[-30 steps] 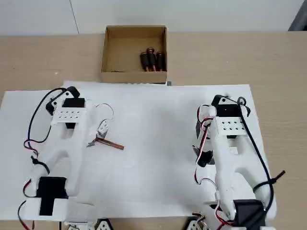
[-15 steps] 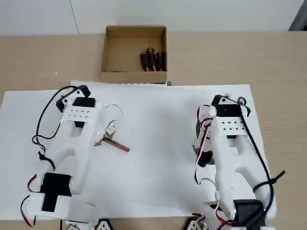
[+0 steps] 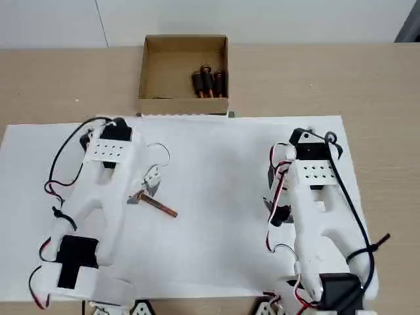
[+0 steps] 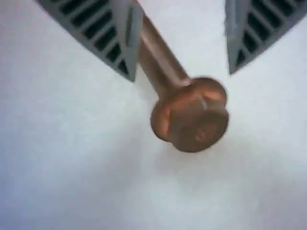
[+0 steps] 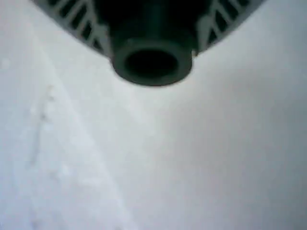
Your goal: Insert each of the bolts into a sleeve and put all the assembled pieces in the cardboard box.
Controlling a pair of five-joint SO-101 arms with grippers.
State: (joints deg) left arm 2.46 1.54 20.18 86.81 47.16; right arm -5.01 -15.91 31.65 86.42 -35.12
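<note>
Here, the high view sets the cardboard box (image 3: 184, 105) on the desk (image 3: 380, 85) just past the far edge of the white sheet (image 3: 223, 170), with assembled pieces (image 3: 209, 82) in its right part. The bolt (image 3: 161, 207) lies on the sheet's left half, its head at the left gripper (image 3: 141, 195). The left wrist view adds what that one cannot: the jaws stand apart, the copper shaft against one finger (image 4: 103, 36) and a gap before the other. In the right wrist view the right gripper (image 5: 152, 45) is clamped around a black sleeve (image 5: 152, 80), bore facing the camera, over the sheet.
</note>
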